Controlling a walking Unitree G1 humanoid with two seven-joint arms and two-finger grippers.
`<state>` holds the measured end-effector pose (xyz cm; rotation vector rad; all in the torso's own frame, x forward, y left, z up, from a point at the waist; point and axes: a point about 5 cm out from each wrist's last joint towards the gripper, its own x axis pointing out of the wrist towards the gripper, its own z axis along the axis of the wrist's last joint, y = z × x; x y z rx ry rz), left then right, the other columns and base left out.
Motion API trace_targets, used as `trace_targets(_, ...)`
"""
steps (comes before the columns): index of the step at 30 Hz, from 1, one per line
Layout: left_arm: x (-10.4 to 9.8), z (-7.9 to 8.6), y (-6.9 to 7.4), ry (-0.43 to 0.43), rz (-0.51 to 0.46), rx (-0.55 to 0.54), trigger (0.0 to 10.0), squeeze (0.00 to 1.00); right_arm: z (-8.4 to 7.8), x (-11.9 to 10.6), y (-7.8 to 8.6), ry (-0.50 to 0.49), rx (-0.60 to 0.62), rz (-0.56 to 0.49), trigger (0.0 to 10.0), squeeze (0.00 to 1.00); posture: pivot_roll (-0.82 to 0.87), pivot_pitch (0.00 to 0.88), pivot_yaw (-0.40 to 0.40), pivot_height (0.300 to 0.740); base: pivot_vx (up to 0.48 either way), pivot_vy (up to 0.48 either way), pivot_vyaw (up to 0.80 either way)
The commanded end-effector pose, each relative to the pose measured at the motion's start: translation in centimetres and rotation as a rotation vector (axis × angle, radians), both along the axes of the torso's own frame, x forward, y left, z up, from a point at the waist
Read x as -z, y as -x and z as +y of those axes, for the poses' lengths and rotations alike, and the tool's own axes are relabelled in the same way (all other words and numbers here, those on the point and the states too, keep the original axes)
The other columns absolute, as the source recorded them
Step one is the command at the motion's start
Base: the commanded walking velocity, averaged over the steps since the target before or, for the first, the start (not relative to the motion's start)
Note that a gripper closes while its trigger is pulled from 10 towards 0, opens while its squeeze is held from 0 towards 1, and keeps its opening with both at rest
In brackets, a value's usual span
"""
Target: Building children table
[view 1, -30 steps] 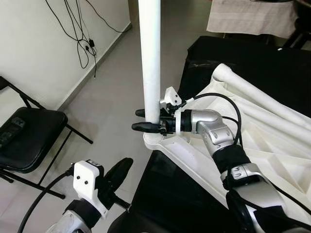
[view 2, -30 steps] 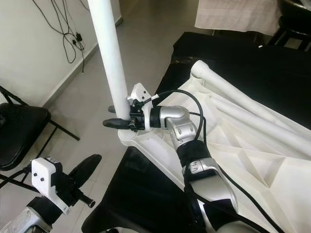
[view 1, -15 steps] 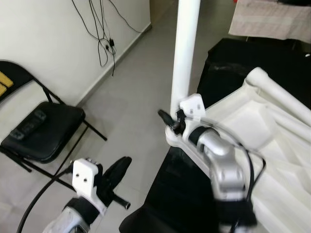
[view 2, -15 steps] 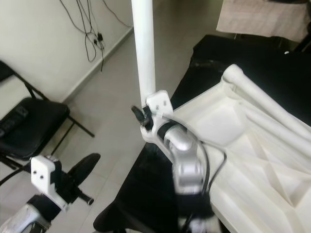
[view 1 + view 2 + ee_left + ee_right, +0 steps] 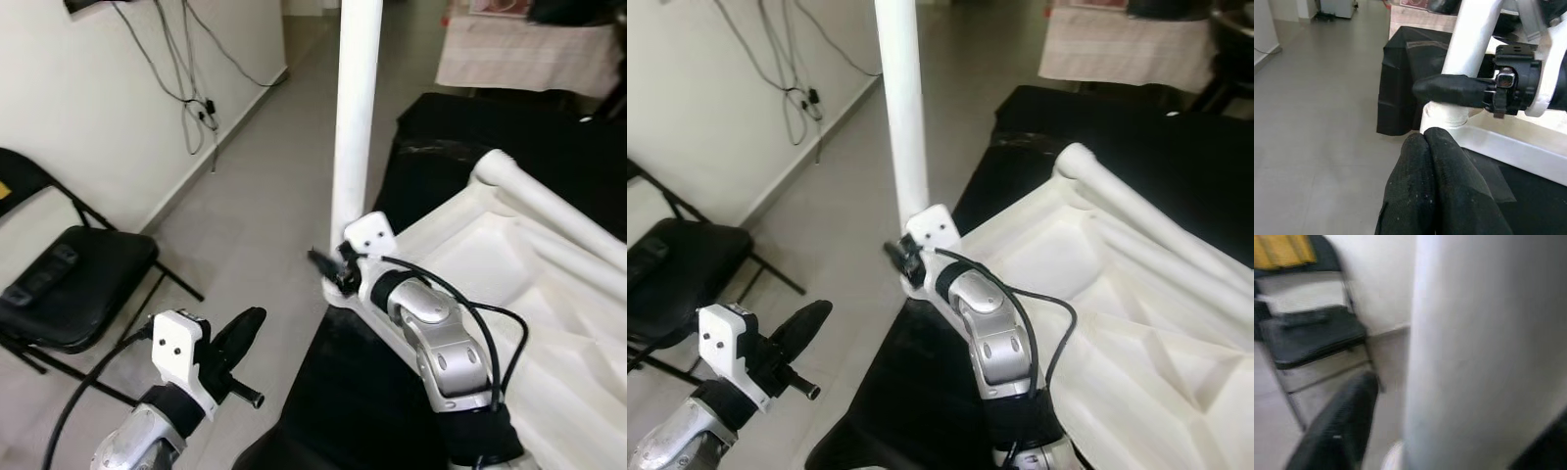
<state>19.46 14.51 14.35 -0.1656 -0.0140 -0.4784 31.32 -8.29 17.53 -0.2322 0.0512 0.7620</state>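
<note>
The white table leg (image 5: 355, 117) stands upright in the corner socket of the overturned white tabletop (image 5: 1117, 294), which lies on a black cloth (image 5: 460, 127). The right pincer (image 5: 328, 266) grips the leg just above the socket, one black finger on each side. The left pincer (image 5: 240, 333) hovers lower over the floor (fingers pressed together, holding nothing), near a black folding chair (image 5: 69, 284).

A pale grey tiled floor (image 5: 245, 186) runs toward twelve o'clock. At nine o'clock a white wall (image 5: 88, 88) carries dangling black cables (image 5: 191, 73). A black folding chair (image 5: 69, 284) stands against it. At one o'clock, a cloth-draped table (image 5: 519, 54).
</note>
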Motion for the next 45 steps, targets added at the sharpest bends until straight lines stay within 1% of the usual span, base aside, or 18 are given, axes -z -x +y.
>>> trace_targets(1, 0.1, 0.3, 0.3, -0.033, 0.007, -0.007, 10.0, 0.00, 1.7, -1.1, 0.5, -0.047, -0.200, -0.019, 10.0, 1.00, 0.00, 0.076, 0.032, 0.740, 0.000, 0.000, 0.00)
trace_targets(3, 0.0, 0.2, 0.3, -0.033, 0.006, -0.006, 10.0, 0.00, 1.6, -1.3, 0.5, -0.048, -0.278, -0.013, 10.0, 1.00, 0.00, 0.075, 0.038, 0.740, 0.000, 0.000, 0.00)
trace_targets(4, -0.1, 0.0, 0.5, -0.034, 0.008, -0.006, 10.0, 0.00, 1.1, -1.2, 0.5, -0.027, -0.378, 0.002, 10.0, 0.66, 0.01, 0.070, 0.032, 0.740, 0.000, 0.000, 0.00)
trace_targets(5, -0.1, 0.0, 0.5, -0.034, 0.008, -0.006, 10.0, 0.00, 1.1, -1.2, 0.5, -0.027, -0.378, 0.002, 10.0, 0.66, 0.01, 0.070, 0.032, 0.740, 0.000, 0.000, 0.00)
trace_targets(6, -0.2, -0.1, 0.8, -0.040, 0.008, -0.001, 10.0, 0.00, 0.6, -1.0, 0.5, 0.005, -0.457, 0.009, 10.0, 0.00, 0.01, 0.069, 0.032, 0.740, 0.000, 0.000, 0.00)
trace_targets(12, -0.1, 0.0, 2.2, -0.021, 0.032, -0.028, 10.0, 0.00, -0.6, -0.1, -0.6, 0.134, -0.644, 0.080, 10.0, 0.00, 0.03, 0.079, 0.033, 0.740, 0.000, 0.000, 0.00)
trace_targets(17, 0.0, -0.2, 2.5, -0.021, 0.046, -0.020, 10.0, 0.00, -0.5, -0.2, -1.5, 0.079, -0.674, 0.124, 10.0, 0.00, 0.04, 0.080, 0.031, 0.740, 0.000, 0.000, 0.00)
trace_targets(18, 0.1, -0.2, 2.5, -0.016, 0.059, -0.017, 10.0, 0.00, -0.6, -0.2, -1.7, 0.057, -0.681, 0.142, 5.2, 0.00, 0.03, 0.085, 0.031, 0.740, 0.000, 0.000, 0.00)
trace_targets(19, 0.1, -0.2, 2.5, -0.016, 0.059, -0.017, 10.0, 0.00, -0.6, -0.2, -1.7, 0.057, -0.681, 0.142, 5.2, 0.00, 0.03, 0.085, 0.031, 0.740, 0.000, 0.000, 0.00)
trace_targets(20, 0.1, -0.1, 2.3, -0.006, 0.071, -0.006, 10.0, 0.00, -0.9, 0.1, -1.8, 0.042, -0.707, 0.183, 0.0, 0.00, 0.02, 0.099, 0.035, 0.740, 0.000, 0.000, 0.00)
trace_targets(28, 0.1, -0.3, 2.7, -0.011, 0.086, 0.031, 10.0, 0.00, -1.5, 0.5, -2.3, 0.040, -0.698, 0.189, 0.0, 0.00, -0.01, 0.136, 0.050, 0.740, 0.000, 0.000, 0.00)
trace_targets(33, 0.2, -0.1, 2.5, 0.028, 0.100, 0.028, 10.0, 0.00, -2.9, 0.8, -2.3, 0.051, -0.503, 0.114, 0.0, 0.00, -0.04, 0.186, 0.025, 0.740, 0.000, 0.000, 0.00)
trace_targets(35, 0.2, -0.1, 2.7, 0.015, 0.101, 0.032, 10.0, 0.00, -2.9, 1.1, -1.5, 0.019, -0.342, 0.108, 0.0, 0.00, -0.04, 0.198, 0.013, 0.740, 0.000, 0.000, 0.00)
trace_targets(37, 0.3, 0.2, 2.8, 0.014, 0.109, 0.026, 10.0, 0.00, -3.1, 1.1, -0.7, -0.190, 0.369, 0.032, 0.0, 0.00, -0.05, 0.211, 0.004, 0.740, 0.000, 0.000, 0.00)
trace_targets(38, 0.3, 0.2, 2.8, 0.014, 0.109, 0.026, 10.0, 0.00, -3.1, 1.1, -0.7, -0.190, 0.369, 0.032, 0.0, 0.00, -0.05, 0.211, 0.004, 0.740, 0.000, 0.000, 0.00)
trace_targets(39, 0.3, 0.3, 2.8, 0.016, 0.111, 0.024, 10.0, 0.00, -3.8, 1.3, -0.2, -0.236, 0.574, 0.041, 0.0, 0.00, -0.05, 0.211, 0.004, 0.740, 0.000, 0.000, 0.00)
trace_targets(41, 0.3, 0.2, 2.6, 0.019, 0.105, 0.021, 10.0, 0.00, -2.3, 1.2, 1.7, -0.113, 0.435, 0.014, 0.0, 0.00, -0.07, 0.204, 0.026, 0.740, 0.000, 0.000, 0.00)
trace_targets(45, 0.3, 0.2, 2.3, 0.018, 0.100, 0.023, 10.0, 0.00, -1.8, 1.2, 1.3, -0.082, 0.369, 0.041, 0.0, 0.00, -0.08, 0.194, 0.028, 0.740, 0.000, 0.000, 0.00)
